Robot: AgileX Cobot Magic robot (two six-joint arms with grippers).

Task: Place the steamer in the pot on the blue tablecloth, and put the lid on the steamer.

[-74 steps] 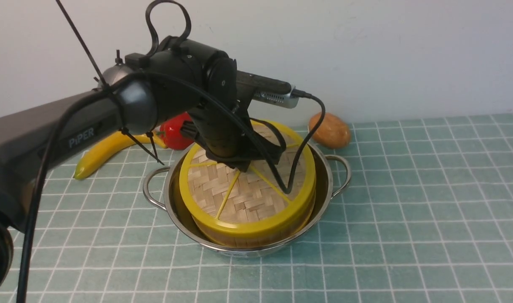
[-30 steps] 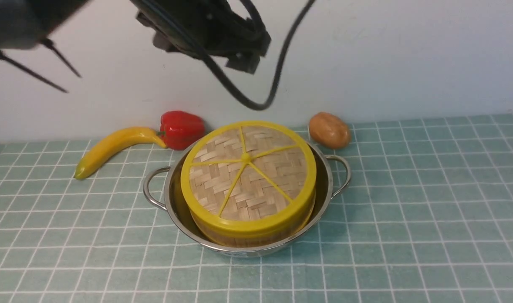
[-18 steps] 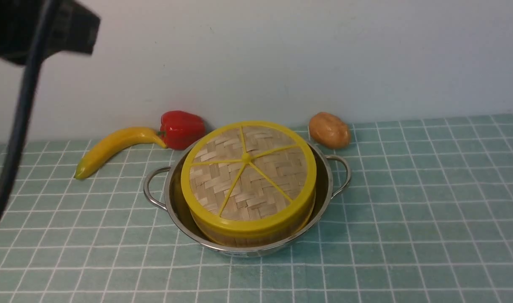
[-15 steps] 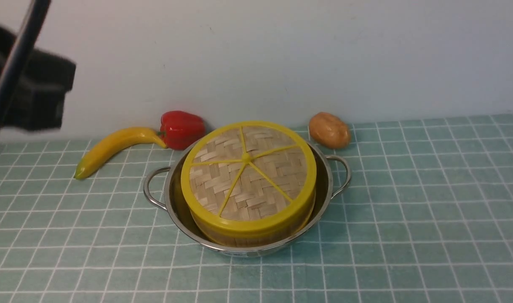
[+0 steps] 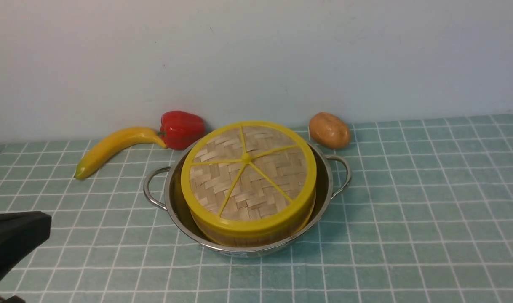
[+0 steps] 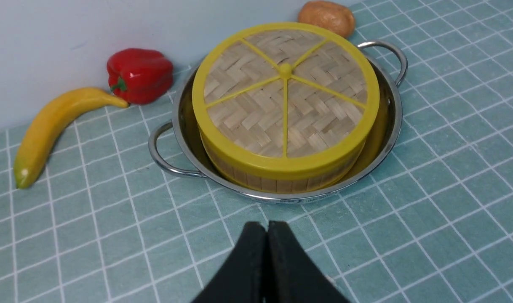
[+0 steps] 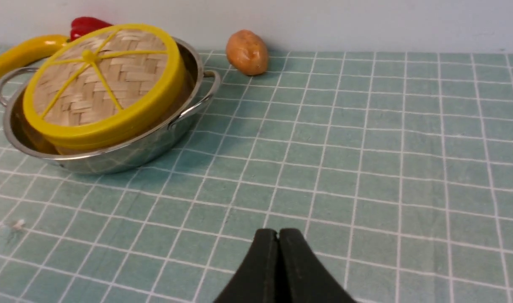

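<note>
The steel pot (image 5: 326, 185) stands on the blue checked tablecloth (image 5: 408, 202). The bamboo steamer (image 5: 248, 237) sits inside it, only its side wall showing under the lid. The woven lid (image 5: 248, 176) with yellow rim and spokes lies flat on the steamer, also in the left wrist view (image 6: 285, 92) and right wrist view (image 7: 100, 80). My left gripper (image 6: 267, 227) is shut and empty, pulled back on the near side of the pot; its dark body shows at the front view's lower left (image 5: 12, 244). My right gripper (image 7: 278, 233) is shut and empty over bare cloth to the pot's right.
A yellow banana (image 5: 113, 147), a red bell pepper (image 5: 181, 128) and a brown potato (image 5: 329, 129) lie along the wall behind the pot. The pale wall closes the far side of the cloth.
My left arm has let go of the lid, lifted off it and swung away left. The lid stays on the steamer in the pot.
</note>
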